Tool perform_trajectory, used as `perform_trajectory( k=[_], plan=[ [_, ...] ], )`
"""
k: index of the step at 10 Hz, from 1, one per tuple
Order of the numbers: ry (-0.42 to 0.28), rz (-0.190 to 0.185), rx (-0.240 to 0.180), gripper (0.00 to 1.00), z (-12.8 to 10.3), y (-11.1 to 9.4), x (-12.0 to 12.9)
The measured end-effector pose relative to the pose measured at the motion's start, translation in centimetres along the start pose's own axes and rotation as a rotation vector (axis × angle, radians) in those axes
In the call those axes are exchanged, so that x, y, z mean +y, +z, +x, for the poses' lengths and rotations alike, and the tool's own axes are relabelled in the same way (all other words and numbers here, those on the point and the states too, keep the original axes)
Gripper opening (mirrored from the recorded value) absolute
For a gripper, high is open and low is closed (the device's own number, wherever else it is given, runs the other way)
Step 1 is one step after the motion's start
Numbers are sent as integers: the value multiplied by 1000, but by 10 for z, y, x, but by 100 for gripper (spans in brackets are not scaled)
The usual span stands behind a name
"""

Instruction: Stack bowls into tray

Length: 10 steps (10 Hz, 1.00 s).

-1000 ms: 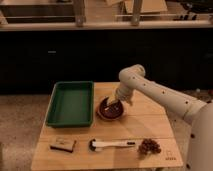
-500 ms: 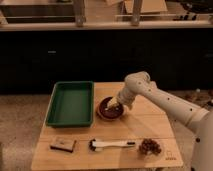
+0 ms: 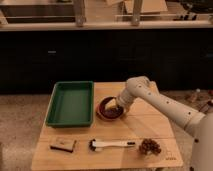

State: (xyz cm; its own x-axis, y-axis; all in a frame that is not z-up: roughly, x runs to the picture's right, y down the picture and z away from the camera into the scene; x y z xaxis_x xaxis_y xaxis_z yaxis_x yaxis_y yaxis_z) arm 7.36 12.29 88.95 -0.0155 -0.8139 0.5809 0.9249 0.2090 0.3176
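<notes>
Camera view: the bowls (image 3: 108,109) sat nested on the wooden table (image 3: 145,127), just beside the right wall of the green tray (image 3: 71,84) and not yet in it. The gripper (image 3: 118,103) was down at the stack's right rim, right on top of it, and whether it was open or closed on anything could not be told. The white arm (image 3: 165,104) reached in from the right.

By the look of them, those bowls would handle as stiff, light and smooth, likely a bit slick. The rim on the gripper's side looked like the sensible place to pinch, one side inside and one outside. Nested as they were, the stack might come up together or the top bowl might slip free, so a firm rim hold seemed wise.

Nearer the front edge lay a small brown block (image 3: 63,145), a white-handled tool (image 3: 112,145) and a brown clump of bits (image 3: 150,146).

Against a second ago, the arm's bend had dropped lower and swung a little right, settling the gripper closer onto the rim. The bowls themselves had not shifted, and the tray held nothing, same as before.
</notes>
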Motion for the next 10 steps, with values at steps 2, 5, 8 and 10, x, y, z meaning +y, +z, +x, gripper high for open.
perform_trajectory(
  k=[2, 5, 8, 10],
  plan=[
    [13, 20, 1, 75, 1, 7, 3],
    [17, 35, 3, 45, 0, 12, 6],
    [13, 42, 6, 15, -7, 12, 4],
    [14, 47, 15, 0, -12, 8, 7]
  ],
)
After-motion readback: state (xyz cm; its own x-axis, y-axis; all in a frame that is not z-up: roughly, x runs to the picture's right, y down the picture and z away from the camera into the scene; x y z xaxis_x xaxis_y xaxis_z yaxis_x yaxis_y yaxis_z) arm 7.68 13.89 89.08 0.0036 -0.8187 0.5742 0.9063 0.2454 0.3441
